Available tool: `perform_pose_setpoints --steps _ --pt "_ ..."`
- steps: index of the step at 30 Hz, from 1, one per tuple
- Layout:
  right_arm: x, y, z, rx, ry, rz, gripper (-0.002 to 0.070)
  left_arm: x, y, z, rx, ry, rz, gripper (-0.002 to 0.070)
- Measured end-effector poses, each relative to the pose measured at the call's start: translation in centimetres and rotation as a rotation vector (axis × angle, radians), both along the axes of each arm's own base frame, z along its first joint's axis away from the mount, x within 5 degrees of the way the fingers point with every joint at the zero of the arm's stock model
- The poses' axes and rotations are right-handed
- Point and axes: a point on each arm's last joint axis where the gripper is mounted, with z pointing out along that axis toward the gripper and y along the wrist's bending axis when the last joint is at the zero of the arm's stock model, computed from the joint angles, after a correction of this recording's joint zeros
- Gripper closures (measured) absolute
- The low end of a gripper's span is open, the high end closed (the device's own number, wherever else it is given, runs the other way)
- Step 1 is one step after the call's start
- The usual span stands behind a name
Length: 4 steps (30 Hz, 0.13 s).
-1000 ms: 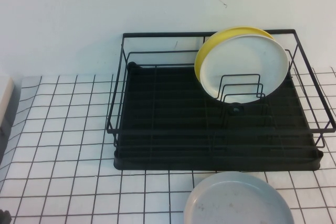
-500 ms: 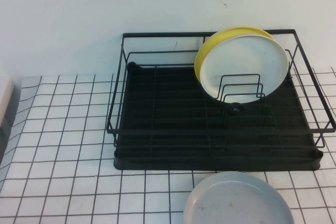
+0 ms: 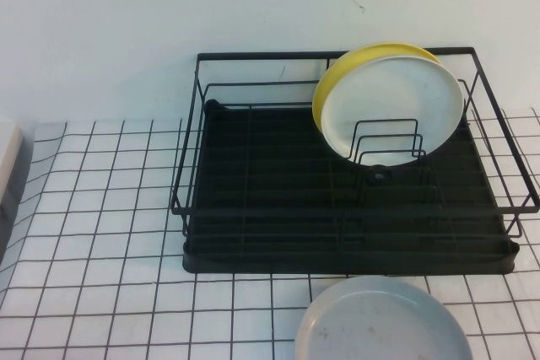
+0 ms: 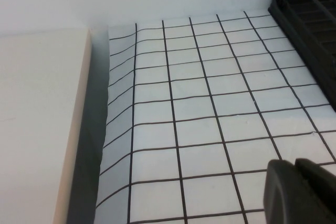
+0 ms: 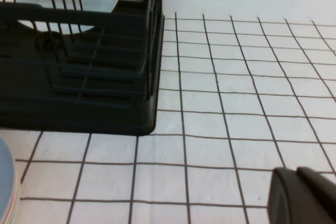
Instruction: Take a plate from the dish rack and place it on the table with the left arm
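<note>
From the high view, the plate point(image 3: 382, 320) lies flat on the table point(image 3: 101, 233), just in front of the dish rack point(image 3: 278, 200), where a white plate point(image 3: 392, 103) and a yellow plate point(image 3: 333, 82) lean upright. Neither arm shows here.

In the left wrist view, the left gripper point(image 4: 303, 191) hangs over bare table, well to the left of the dish rack point(image 4: 310, 11), its jaws pressed together and empty. The placement looks done, so the left arm should simply park clear.

In the right wrist view, the right gripper point(image 5: 304, 195) sits beside the dish rack point(image 5: 79, 77), probably closed.
</note>
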Motion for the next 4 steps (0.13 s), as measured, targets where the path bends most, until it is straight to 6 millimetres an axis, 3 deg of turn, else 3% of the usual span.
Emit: perform_pose_setpoints --steps 4 --pt "0.0 0.0 0.0 0.0 0.0 0.0 0.0679 0.0 0.0 0.0 0.0 0.0 0.0 0.0677"
